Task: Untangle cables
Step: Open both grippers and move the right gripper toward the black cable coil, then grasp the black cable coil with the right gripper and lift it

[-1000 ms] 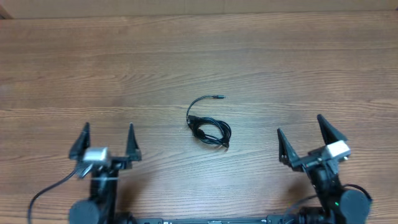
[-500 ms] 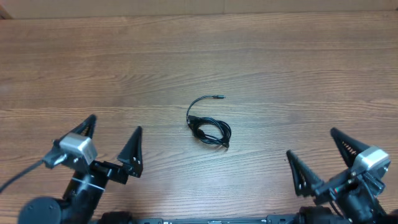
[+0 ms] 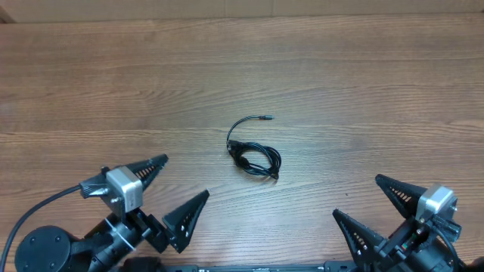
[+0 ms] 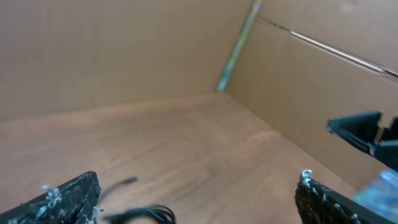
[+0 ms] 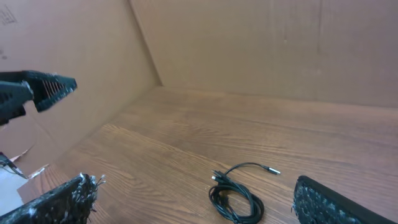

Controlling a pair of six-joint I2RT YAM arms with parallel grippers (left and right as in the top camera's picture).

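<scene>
Lying coiled on table [image 3: 363, 91], cables [image 3: 254, 156] — left fingers [image 3: 151, 165] and right fingers [image 3: 397, 189] spread wide

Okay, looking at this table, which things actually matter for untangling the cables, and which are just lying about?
For the job:
- cables, a small black looped bundle mid-table, one plug end sticking out
- left gripper, open, holding nothing
- right gripper, open, holding nothing

Just there:
- wooden table
- cardboard walls around the table
</scene>
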